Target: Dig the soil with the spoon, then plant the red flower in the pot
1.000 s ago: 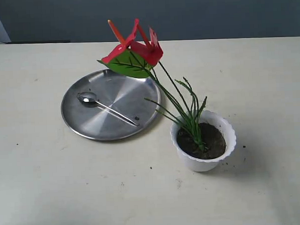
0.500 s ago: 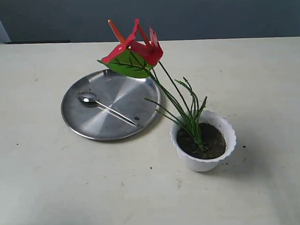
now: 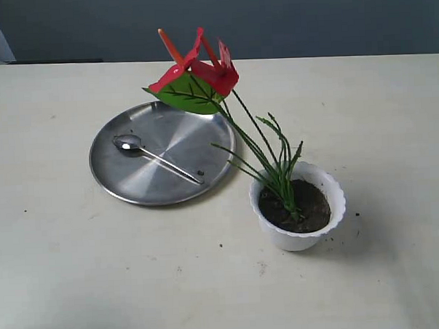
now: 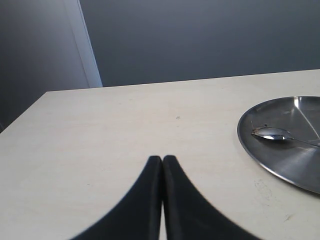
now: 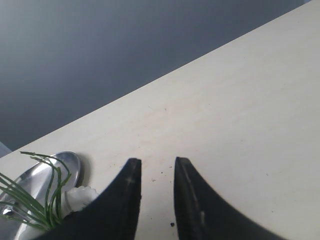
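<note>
Nearest me, the white scalloped pot (image 3: 298,206) stands on the pale counter (image 3: 78,273), filled with dark soil (image 3: 298,205). The red flower (image 3: 197,71) is planted in it, its thin stem leaning away toward the steel plate (image 3: 161,152) just beyond the pot. The spoon (image 3: 154,158) lies flat on that plate. My left claw (image 4: 162,159) is pressed together, empty. My right claw (image 5: 157,164) is slightly spread, holding nothing.

Bare lab-like table (image 3: 78,273), grey wall (image 3: 308,15)
</note>
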